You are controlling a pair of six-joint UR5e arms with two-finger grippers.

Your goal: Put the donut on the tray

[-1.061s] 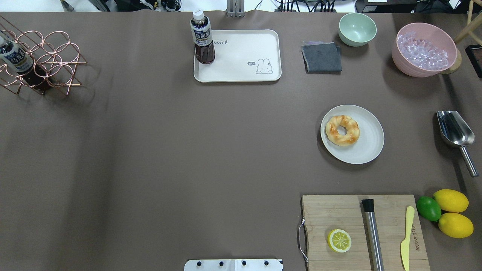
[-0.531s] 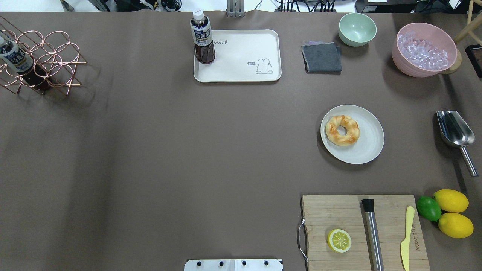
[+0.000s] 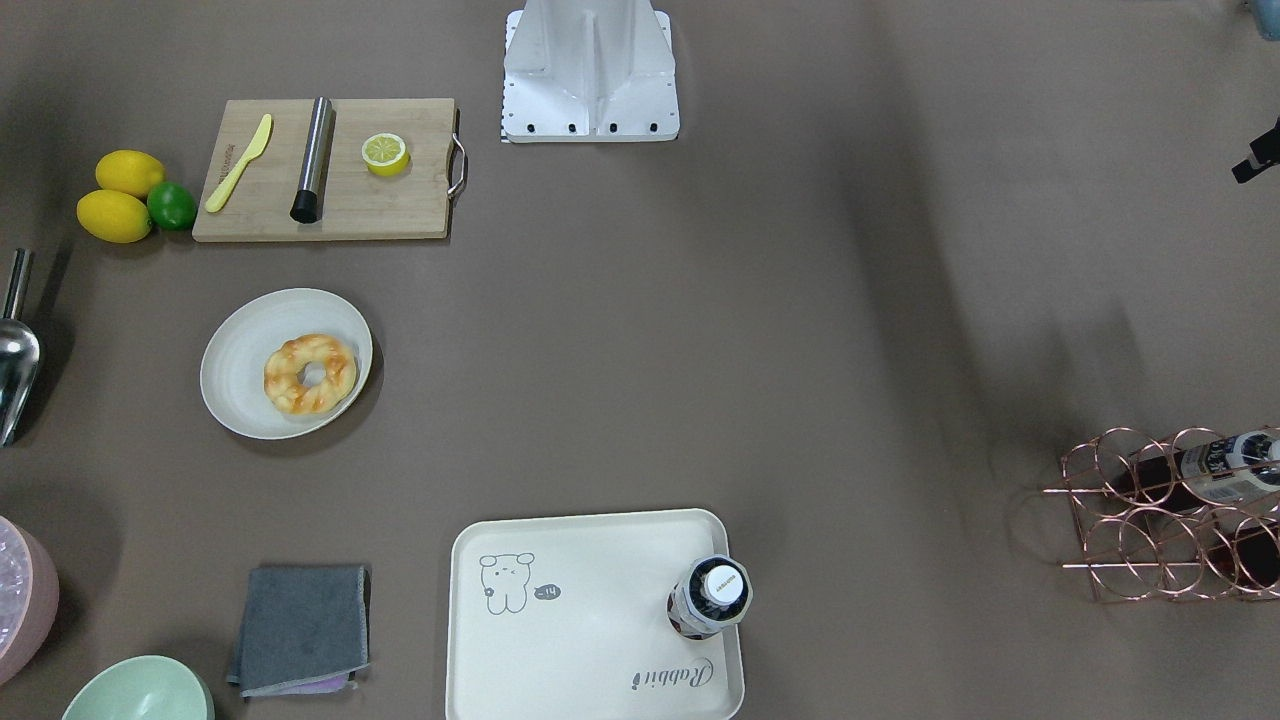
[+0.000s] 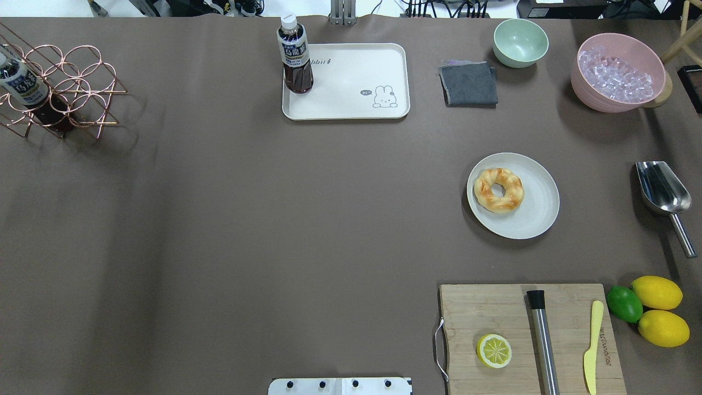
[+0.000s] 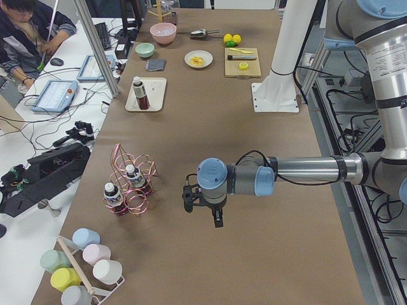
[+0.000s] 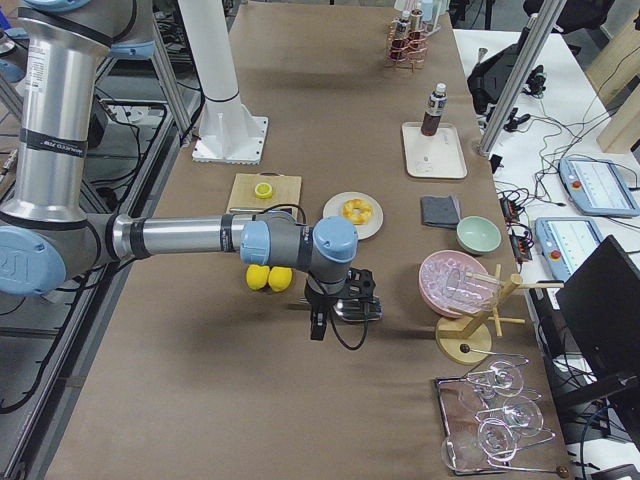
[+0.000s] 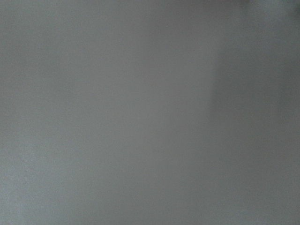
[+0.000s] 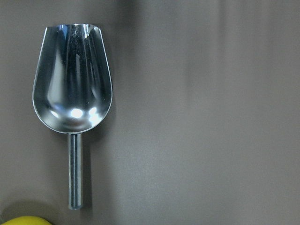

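Donut (image 4: 498, 190) lying flat on the left half of a round plate (image 4: 535, 219), on the right side of the tabletop (image 4: 274, 219). Golden-orange with pale cream patches, twisted ridges, small hole in the middle.

Tray (image 4: 351, 104) well apart from it, farther from the robot and to the left, near the tabletop's far edge. On the tray, a bottle (image 4: 295, 55) standing upright at the middle of the left edge and a bear drawing (image 4: 385, 97) at the near right corner. Just right of the tray, a folded grey cloth (image 4: 469, 83), then a green bowl (image 4: 520, 42) and a pink bowl (image 4: 581, 82) holding ice.

Right of the plate, a steel scoop (image 4: 661, 189). Nearer the robot, a board (image 4: 482, 307) carrying a half lemon (image 4: 494, 351), a steel rod (image 4: 543, 340) and a yellow knife (image 4: 592, 345); beside it two lemons (image 4: 656, 292) and a lime (image 4: 624, 303).

Right hand (image 6: 358, 295) hanging above the scoop, apart from the plate; wide open, nothing seen in its grasp. Left hand (image 5: 189, 198) over bare tabletop near a copper rack (image 5: 130, 187); likewise wide open.
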